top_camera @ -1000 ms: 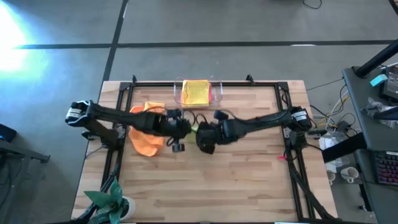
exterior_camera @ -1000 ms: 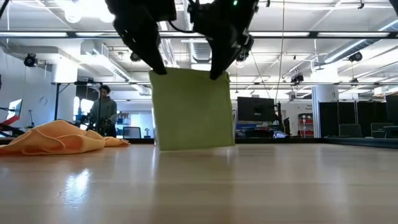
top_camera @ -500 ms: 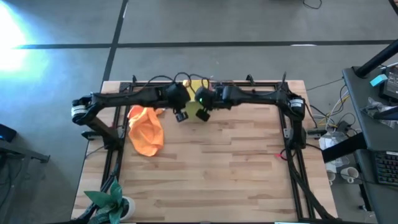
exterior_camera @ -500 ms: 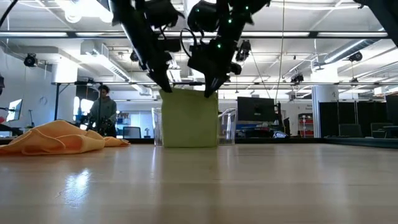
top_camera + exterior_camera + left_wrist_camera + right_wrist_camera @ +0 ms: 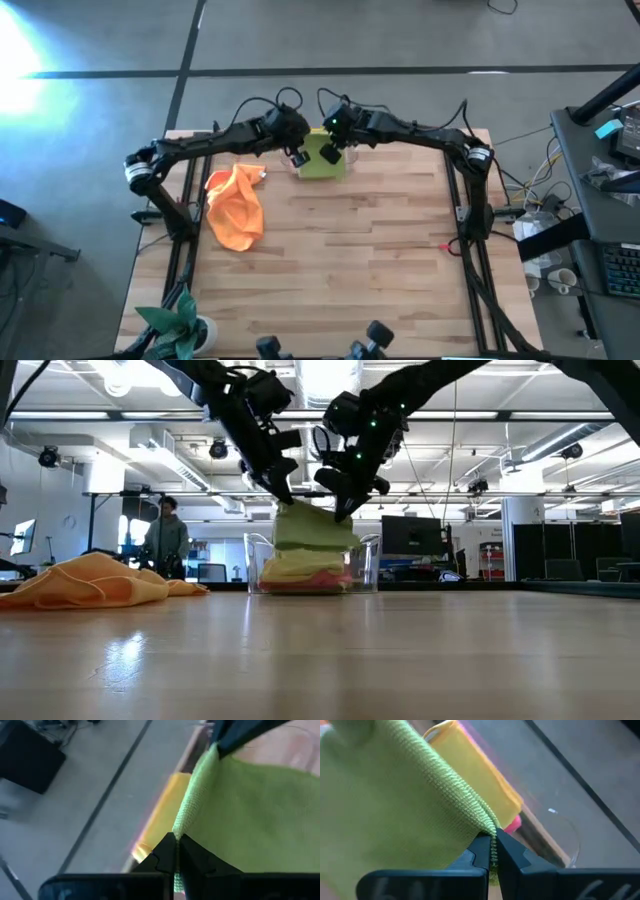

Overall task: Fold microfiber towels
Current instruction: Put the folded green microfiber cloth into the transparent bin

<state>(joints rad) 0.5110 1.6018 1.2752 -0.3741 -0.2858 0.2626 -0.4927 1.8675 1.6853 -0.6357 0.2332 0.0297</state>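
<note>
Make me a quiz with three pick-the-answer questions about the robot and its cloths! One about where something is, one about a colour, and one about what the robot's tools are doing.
1. Where does the orange towel lie?
A. In the clear tray
B. Crumpled on the table, on the left arm's side
C. On the floor

2. What colour is the towel right under the lime green towel in the clear tray?
A. Yellow
B. Blue
C. White

3. What are the left tool and the right tool doing?
A. Both open, holding nothing
B. Each pinching an edge of the lime green towel
C. One holds the plant

Answers:
1 B: the high view shows it bunched on the wood, apart from the tray.
2 A: both wrist views show the yellow towel beneath the green one.
3 B: each wrist view shows the fingers closed on the green edge.
</note>
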